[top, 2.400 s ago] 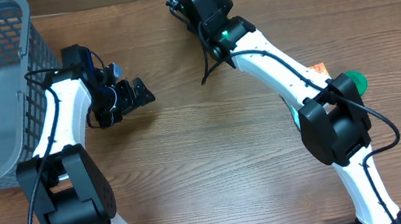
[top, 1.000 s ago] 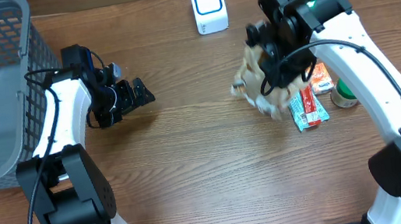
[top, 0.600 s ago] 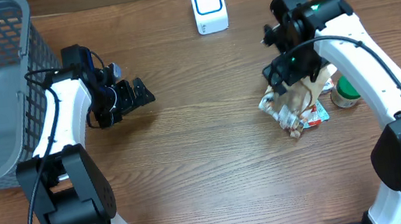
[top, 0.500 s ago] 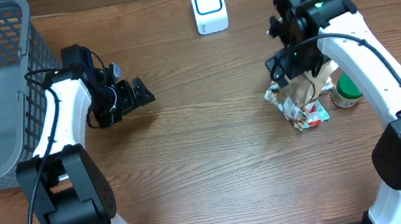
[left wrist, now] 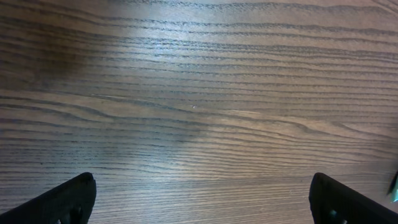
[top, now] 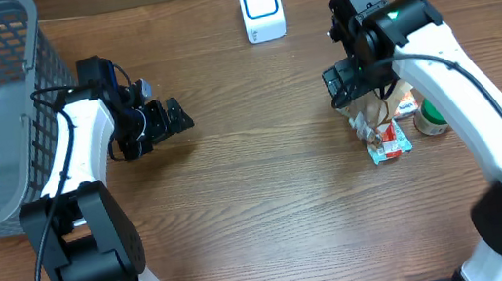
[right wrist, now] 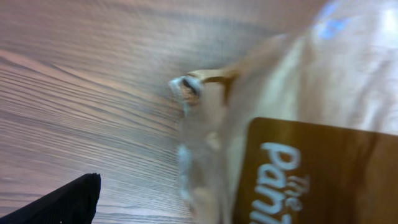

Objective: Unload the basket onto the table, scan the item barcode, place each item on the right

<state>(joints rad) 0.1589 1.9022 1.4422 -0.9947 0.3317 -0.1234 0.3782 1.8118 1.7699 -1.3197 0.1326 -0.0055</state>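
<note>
Right claw (top: 353,95) spread wide, hanging just over the tan snack bag (top: 376,121) lying on the worktop (top: 270,207), while the left claw (top: 165,113) gapes released, gripping nothing.

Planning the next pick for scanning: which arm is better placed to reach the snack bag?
Right. The right gripper hangs open just above the snack bag; the left gripper sits across the table near the basket, over bare wood.
</note>
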